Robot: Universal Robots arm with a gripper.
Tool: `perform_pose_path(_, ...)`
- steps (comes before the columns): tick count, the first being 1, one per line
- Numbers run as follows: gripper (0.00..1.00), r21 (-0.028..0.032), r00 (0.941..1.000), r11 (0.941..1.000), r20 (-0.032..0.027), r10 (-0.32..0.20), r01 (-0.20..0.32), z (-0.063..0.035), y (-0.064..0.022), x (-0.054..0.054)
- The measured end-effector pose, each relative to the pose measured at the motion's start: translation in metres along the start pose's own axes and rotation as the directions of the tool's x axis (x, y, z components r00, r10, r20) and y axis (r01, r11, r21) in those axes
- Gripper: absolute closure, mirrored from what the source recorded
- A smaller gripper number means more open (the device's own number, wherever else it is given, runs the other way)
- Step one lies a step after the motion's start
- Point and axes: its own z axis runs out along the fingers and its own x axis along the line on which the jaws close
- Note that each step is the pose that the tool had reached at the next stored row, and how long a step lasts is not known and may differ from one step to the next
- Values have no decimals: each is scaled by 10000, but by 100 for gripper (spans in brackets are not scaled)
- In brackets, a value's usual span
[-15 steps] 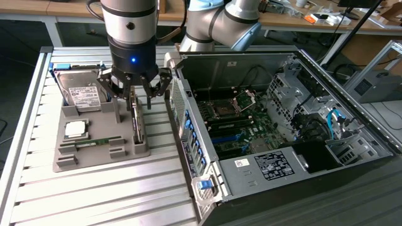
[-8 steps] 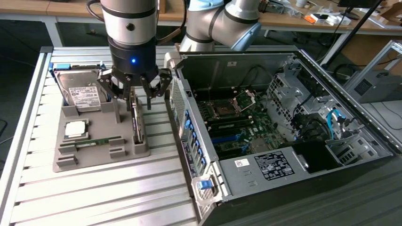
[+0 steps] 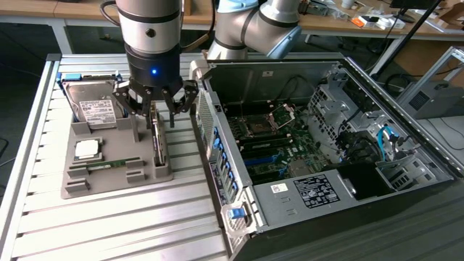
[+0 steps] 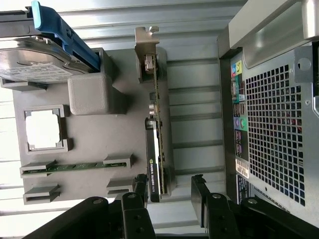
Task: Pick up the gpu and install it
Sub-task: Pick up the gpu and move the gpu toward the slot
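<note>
One arm, one gripper (image 3: 161,120), hanging straight down over the gray holder tray (image 3: 108,182) on the slatted metal table (image 3: 108,231). Two fingers (image 4: 198,199) seen in the wrist view, spread wide and released, nothing grasped

One gpu (image 3: 157,145): standing on its long edge in the slot along the tray side nearest the PC case (image 3: 283,204), not lifted. Its metal bracket end points away from the gripper. In the wrist view the near end of the card sits between the two fingers, close to one of them and well apart from the other; cannot tell if that finger touches it

Other parts in the tray, one of each:
- one hard drive (image 3: 98,111), silver with a white label, leaning in the far slot, with a blue piece at its far end
- one CPU (image 3: 87,148), lying flat in a square recess
- one RAM stick (image 3: 108,164), green, lying on edge in its slot near the tray's front

One PC case, side panel off, lying open just beside the tray on the exterior view's right, with one motherboard (image 3: 268,147) visible inside
</note>
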Motion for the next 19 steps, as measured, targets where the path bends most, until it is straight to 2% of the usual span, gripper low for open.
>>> perform_pose_path(19,52,0,10000,10000,0,0,0,55,-1,1)
